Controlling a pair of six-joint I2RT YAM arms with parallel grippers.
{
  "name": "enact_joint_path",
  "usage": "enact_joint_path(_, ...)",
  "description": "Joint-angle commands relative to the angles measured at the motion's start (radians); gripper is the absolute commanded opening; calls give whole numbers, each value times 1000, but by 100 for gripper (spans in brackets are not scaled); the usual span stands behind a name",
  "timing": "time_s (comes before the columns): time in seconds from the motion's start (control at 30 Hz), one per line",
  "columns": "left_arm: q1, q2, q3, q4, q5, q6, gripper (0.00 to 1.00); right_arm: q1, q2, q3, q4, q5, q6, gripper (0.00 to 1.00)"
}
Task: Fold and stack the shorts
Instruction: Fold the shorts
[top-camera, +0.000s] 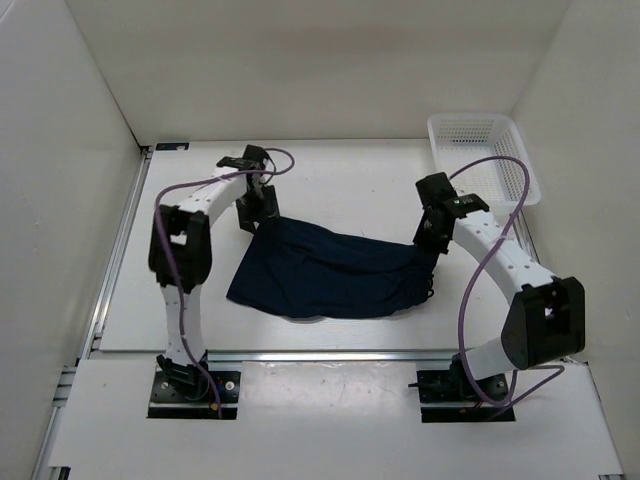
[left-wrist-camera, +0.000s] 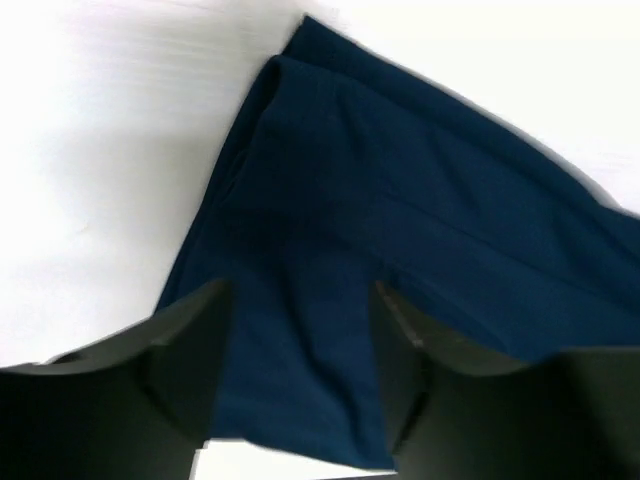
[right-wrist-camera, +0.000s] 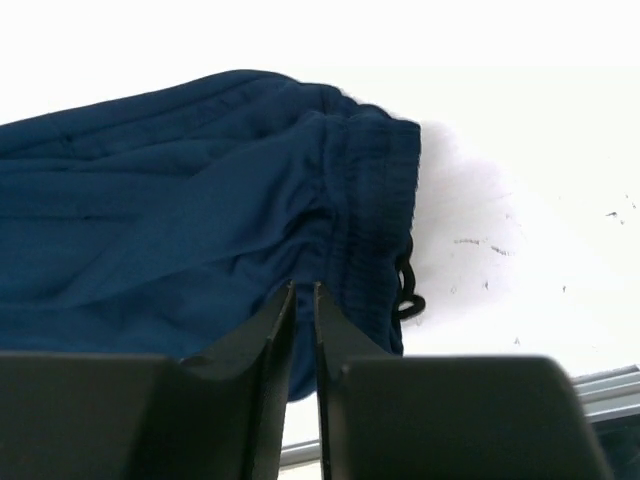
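**Shorts span the gap between both end effectors, waistband at the right**

The shorts (top-camera: 330, 275) lie mid-counter (top-camera: 350, 180), their long axis running from about 10 o'clock to 3 o'clock in the overhead view. The left end effector (top-camera: 255, 212) sits over the 10 o'clock corner, so the cloth spreads away from it toward 4 o'clock. Its fingers stand well apart, with flat navy fabric showing between them and nothing clamped. The right end effector (top-camera: 430, 240) is at the 3 o'clock end, and the garment extends from it toward 9 o'clock. Each arm tends its own end, and neither is nearer the middle. The white mesh basket (top-camera: 485, 150) stands at 1 o'clock, apart from the cloth.

The right wrist view adds what the overhead cannot. The gathered waistband (right-wrist-camera: 375, 190) and a black drawcord (right-wrist-camera: 408, 290) lie at this end, and the fingers are drawn almost together right at the band. Whether they pinch a fold I cannot tell.
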Motion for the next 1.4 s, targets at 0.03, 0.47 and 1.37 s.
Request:
enact_joint_path(0.03, -9, 120, 101, -41, 49, 37, 70, -13, 55, 70, -11, 19, -52, 21)
enact_joint_path(0.47, -9, 211, 197, -70, -11, 7, 10, -135, 184, 60, 76, -172, -98, 57)
enact_joint_path(1.37, 49, 203, 143, -35, 4, 7, 55, -135, 222, -16, 122, -151, -109, 68)
